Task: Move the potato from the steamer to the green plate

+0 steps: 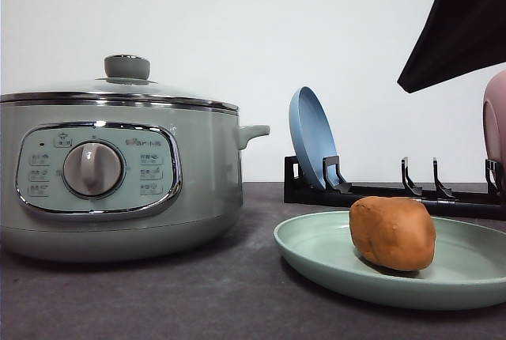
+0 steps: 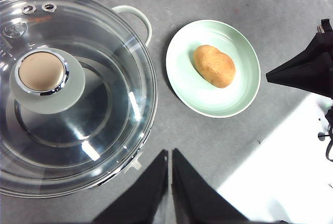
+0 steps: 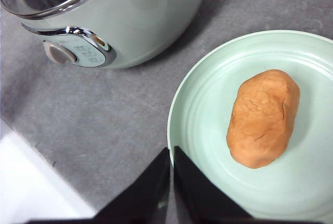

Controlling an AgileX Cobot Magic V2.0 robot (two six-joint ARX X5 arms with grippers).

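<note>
Steamer (image 1: 118, 170): the landmark here, standing on the grey table (image 1: 158, 300) with its glass lid (image 2: 67, 94) seated on the rim. Nothing of the pot's inside looks orange-brown through the glass, so it appears emptied and closed.
Green plate (image 1: 316, 257): just beside the steamer, on its handle side, flat on the table and apart from the pot's wall.
Dish rack (image 1: 395, 194): behind the plate, further from the steamer, with a blue plate (image 1: 310, 136) standing on edge in it.
Potato (image 3: 264, 117): lying on its side inside the green plate, roughly at the middle, resting freely with nothing gripping it.
Left gripper (image 2: 170, 182): up above the gap between steamer and plate; fingers pressed together, holding nothing.
Right gripper (image 3: 171, 182): above the plate's edge furthest from the steamer — fingers likewise closed on nothing, clear of the potato.
Progress: by my reading the transfer is done — potato on the right plate, lid on; at most the arms' retreat is left.
</note>
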